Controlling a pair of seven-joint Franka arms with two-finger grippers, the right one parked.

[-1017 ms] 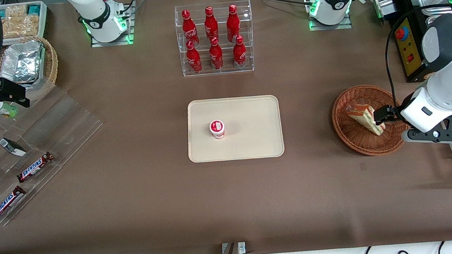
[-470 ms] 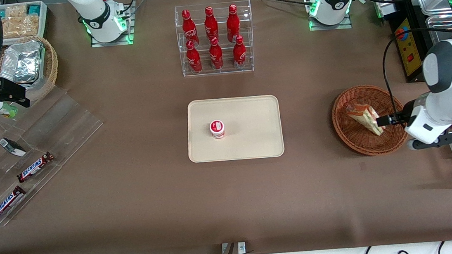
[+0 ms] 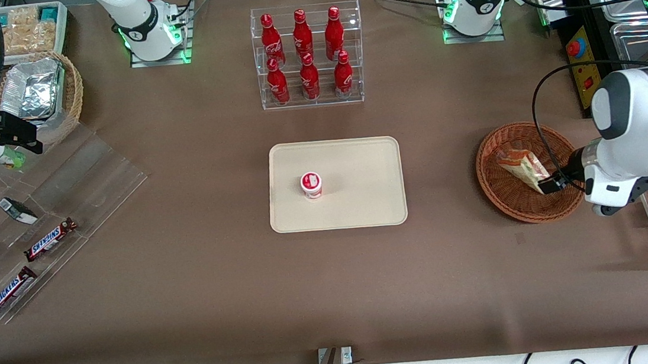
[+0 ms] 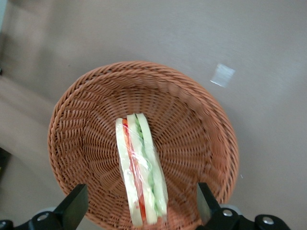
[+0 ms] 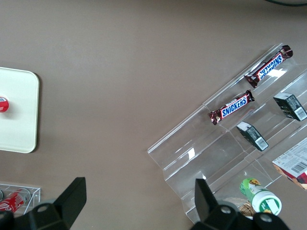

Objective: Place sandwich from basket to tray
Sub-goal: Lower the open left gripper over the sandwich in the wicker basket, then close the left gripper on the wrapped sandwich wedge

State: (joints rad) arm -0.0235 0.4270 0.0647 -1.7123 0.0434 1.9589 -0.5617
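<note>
Tray (image 3: 357,161): flat on the table at centre, rim bare at 3 o'clock of a small red-lidded cup (image 3: 312,184) standing on it. No sandwich on it.

Basket (image 3: 504,200): toward the working arm's end of the table, well apart from the tray. Position unchanged over the last second.

Sandwich (image 3: 522,167): lies inside the basket on its edge, filling layers showing, long axis running from about 11 to 5 o'clock in the front view. It has not turned within the basket; it has not been lifted.

Gripper (image 3: 551,185): at the sandwich's 5 o'clock end, still well above the basket. A second ago it sat higher along the sandwich's side; the wrist has since swung round to line up with the wedge.

Jaws: spread wide, one finger (image 4: 72,208) on each side of the sandwich, holding nothing.

Assessment: approach still under way; closing and lift not yet done. Thin wrap may slip under a shallow grip.
</note>
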